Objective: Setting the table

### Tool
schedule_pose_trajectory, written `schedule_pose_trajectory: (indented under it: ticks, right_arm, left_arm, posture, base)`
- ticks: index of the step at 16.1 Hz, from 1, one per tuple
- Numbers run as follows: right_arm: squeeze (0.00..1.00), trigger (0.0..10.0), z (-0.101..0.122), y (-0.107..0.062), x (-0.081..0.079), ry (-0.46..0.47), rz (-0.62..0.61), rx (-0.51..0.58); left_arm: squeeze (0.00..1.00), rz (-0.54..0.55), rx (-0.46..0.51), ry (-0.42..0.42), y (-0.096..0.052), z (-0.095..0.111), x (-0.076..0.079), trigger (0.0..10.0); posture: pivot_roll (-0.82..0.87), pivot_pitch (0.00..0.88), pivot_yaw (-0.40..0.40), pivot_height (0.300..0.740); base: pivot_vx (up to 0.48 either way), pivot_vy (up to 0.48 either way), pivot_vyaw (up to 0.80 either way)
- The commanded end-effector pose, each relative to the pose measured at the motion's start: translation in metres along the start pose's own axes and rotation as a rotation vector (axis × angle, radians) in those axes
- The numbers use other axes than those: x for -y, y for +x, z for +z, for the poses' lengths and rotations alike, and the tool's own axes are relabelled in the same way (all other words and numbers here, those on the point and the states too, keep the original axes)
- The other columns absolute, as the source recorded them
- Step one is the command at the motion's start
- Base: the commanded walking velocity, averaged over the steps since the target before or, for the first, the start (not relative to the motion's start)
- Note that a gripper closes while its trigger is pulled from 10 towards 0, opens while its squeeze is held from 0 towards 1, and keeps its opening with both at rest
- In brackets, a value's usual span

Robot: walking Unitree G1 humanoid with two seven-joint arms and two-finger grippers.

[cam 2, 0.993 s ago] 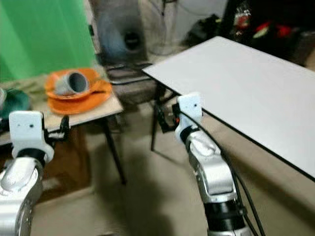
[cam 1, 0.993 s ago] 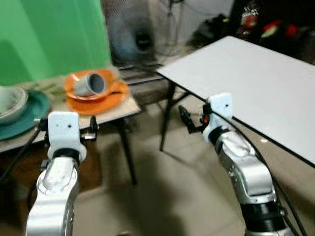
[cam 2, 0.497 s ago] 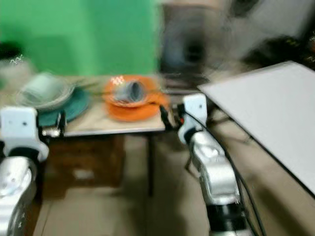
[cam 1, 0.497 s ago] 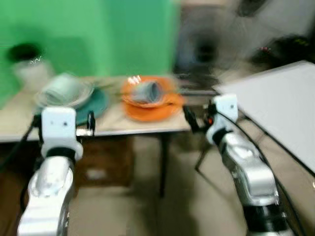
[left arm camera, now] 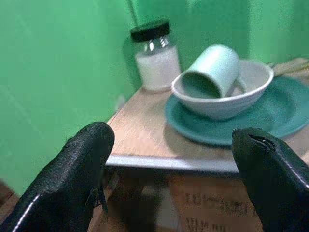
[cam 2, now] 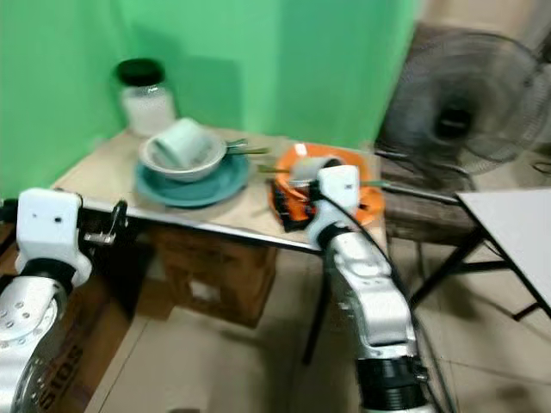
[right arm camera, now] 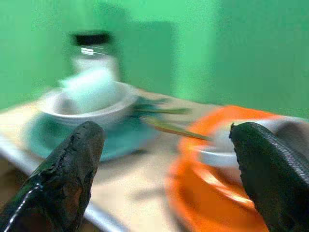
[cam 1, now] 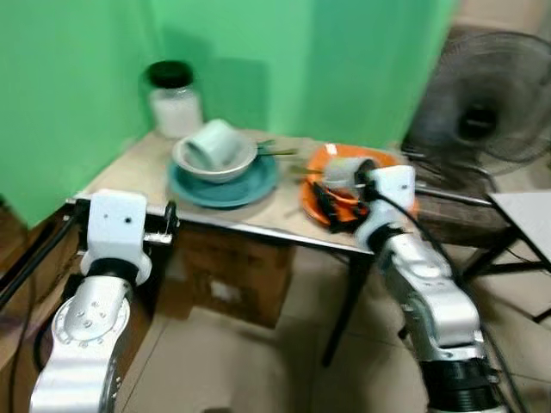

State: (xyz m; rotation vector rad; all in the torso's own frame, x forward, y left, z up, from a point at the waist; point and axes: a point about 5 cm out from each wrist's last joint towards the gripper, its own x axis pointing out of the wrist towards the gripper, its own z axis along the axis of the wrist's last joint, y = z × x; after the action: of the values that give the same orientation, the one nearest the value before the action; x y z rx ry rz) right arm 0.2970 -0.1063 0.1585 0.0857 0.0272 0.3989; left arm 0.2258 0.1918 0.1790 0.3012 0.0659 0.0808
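Observation:
A small wooden table [cam 1: 138, 168] stands against the green wall. On it a teal plate [cam 1: 254, 182] carries a white bowl [cam 1: 194, 165] with a mint mug [cam 1: 211, 142] lying on its side inside. Beside it an orange plate [cam 1: 310, 205] holds a tipped grey cup [cam 1: 344, 169]. Thin utensils [cam 1: 280, 152] lie between the two plates. My left gripper [left arm camera: 174, 179] is open at the table's near edge, facing the bowl. My right gripper [right arm camera: 164, 179] is open and empty, just in front of the orange plate.
A jar with a black lid [cam 1: 175, 101] stands at the table's back corner. A cardboard box [cam 1: 237, 271] sits under the table. A floor fan [cam 1: 478, 112] is to the right, and a white table's corner [cam 1: 529, 206] shows at the far right.
The camera has swung left: the big white table has slid out to the right and the small table with dishes is now in front. Both grippers stay open.

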Motion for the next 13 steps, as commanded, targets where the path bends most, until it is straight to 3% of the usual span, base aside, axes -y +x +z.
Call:
schedule_pose_trajectory:
  ticks: [1, 4, 7, 13]
  right_arm:
    - [0.00, 10.0, 0.008, -0.002, 0.005, -0.007, -0.007, 0.030]
    - [0.00, 10.0, 0.009, -0.001, 0.005, -0.056, 0.008, 0.036]
    - [0.00, 10.0, 0.005, -0.003, 0.009, -0.035, -0.038, 0.019]
    - [0.00, 10.0, 0.007, -0.007, 0.013, -0.013, -0.071, 0.025]
  left_arm:
    - [0.00, -0.039, 0.014, -0.002, 0.000, 0.002, 0.005, 10.0]
    - [0.00, -0.039, 0.018, 0.002, 0.003, 0.003, 0.004, 10.0]
    - [0.00, -0.049, 0.029, -0.020, 0.003, 0.005, 0.006, 10.0]
    - [0.00, -0.126, 0.046, -0.019, 0.006, 0.005, 0.014, 10.0]
  posture:
    - [0.07, 0.000, -0.020, 0.740]
    - [0.07, 0.000, -0.023, 0.740]
    - [0.06, 0.000, -0.024, 0.740]
    - [0.05, 0.000, -0.028, 0.740]
  base:
    - [0.000, 0.000, 0.00]
    - [0.000, 0.000, 0.00]
    - [0.276, 0.000, 0.00]
    - [0.304, 0.000, -0.80]
